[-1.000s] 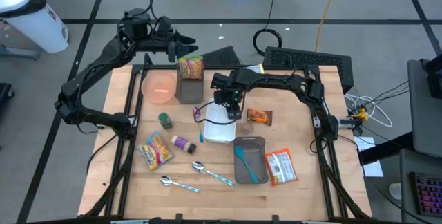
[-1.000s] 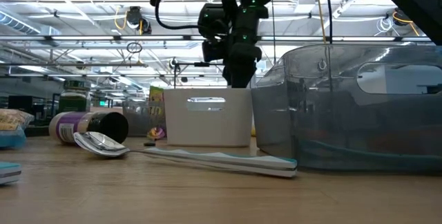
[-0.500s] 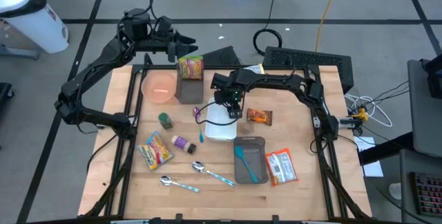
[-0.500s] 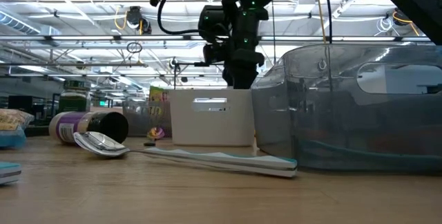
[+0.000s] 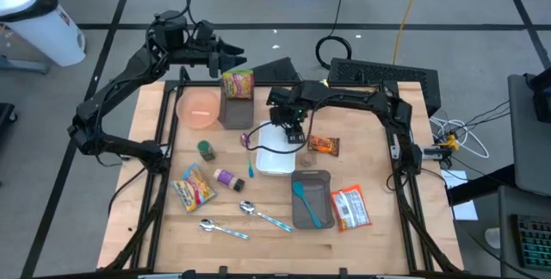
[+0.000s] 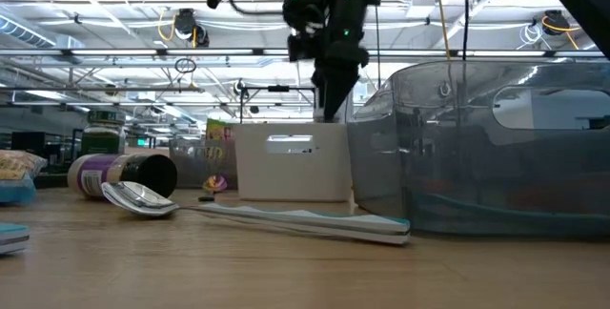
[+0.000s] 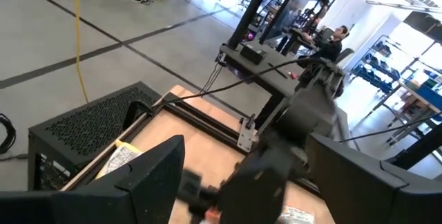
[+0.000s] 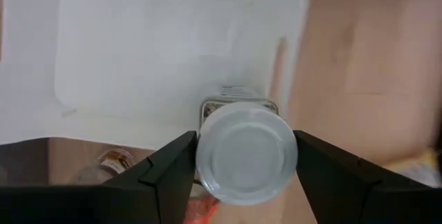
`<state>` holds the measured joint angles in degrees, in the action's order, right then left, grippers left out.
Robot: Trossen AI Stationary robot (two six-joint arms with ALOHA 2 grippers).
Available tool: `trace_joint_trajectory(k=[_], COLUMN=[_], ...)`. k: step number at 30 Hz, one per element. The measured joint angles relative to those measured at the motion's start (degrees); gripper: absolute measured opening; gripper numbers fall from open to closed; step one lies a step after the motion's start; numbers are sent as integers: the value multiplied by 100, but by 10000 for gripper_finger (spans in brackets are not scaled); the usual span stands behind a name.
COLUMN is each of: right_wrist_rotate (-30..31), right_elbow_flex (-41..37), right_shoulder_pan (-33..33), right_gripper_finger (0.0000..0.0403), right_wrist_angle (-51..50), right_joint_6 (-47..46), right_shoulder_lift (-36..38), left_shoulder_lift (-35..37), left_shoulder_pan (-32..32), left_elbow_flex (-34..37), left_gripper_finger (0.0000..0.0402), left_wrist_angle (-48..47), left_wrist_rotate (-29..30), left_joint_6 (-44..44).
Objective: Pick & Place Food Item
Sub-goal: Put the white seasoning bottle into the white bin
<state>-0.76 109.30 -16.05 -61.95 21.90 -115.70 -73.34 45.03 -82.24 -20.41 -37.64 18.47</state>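
Right gripper (image 8: 242,175) clenched on a small jar (image 8: 246,151) with a white lid, one dark finger on each side of the lid, long axis upright and pointing straight down from the wrist. Directly beneath the held jar, and spreading out past it: white tray (image 8: 173,51), nothing visible in it in the wrist view. Jar hangs over the tray's edge, not its middle; bare wood of the table (image 8: 373,58) just to the side. Judgement: if the tray is the target, a short shift inward then straight down; jar looks stable upright, lid wide, risk of tipping on the tray's rim.

In the high view, right gripper (image 5: 290,128) sits above the tray's (image 5: 274,160) far end. Just beside it, an orange snack pack (image 5: 324,145) on the wood. Farther toward the table's front: grey bin (image 5: 312,200) holding a teal spatula (image 5: 306,203); a red-and-white packet (image 5: 349,208) next to that bin.

Farther from the gripper on the other side: a second grey bin (image 5: 234,109) with a yellow-green snack bag (image 5: 238,83) standing in it, and a pink bowl (image 5: 199,108), apparently empty.

Left gripper (image 5: 231,59) well away at the back edge, fingers spread, holding nothing. Right arm clearly the nearer one.
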Motion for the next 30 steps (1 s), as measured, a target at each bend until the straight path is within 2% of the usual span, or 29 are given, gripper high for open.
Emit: trace_joint_trajectory(k=[4,9,19,30], right_wrist_rotate=[87,86,59,50], right_elbow_flex=[0,15,3,9], right_shoulder_pan=[-46,-54,4,4], right_gripper_finger=[230,227,219,213], right_wrist_angle=[33,598,752,767], right_joint_6=[-45,-48,8,-35], right_shoulder_lift=[431,831,647,647], left_shoulder_lift=[228,581,1010,1066], left_shoulder_pan=[163,385,385,363], left_elbow_flex=[-2,-2,-7,-4], left_gripper_finger=[311,304,301,301], left_wrist_angle=[-309,-547,-735,-863], left_wrist_rotate=[8,21,21,28], left_joint_6=[-160,-230,-169,-187])
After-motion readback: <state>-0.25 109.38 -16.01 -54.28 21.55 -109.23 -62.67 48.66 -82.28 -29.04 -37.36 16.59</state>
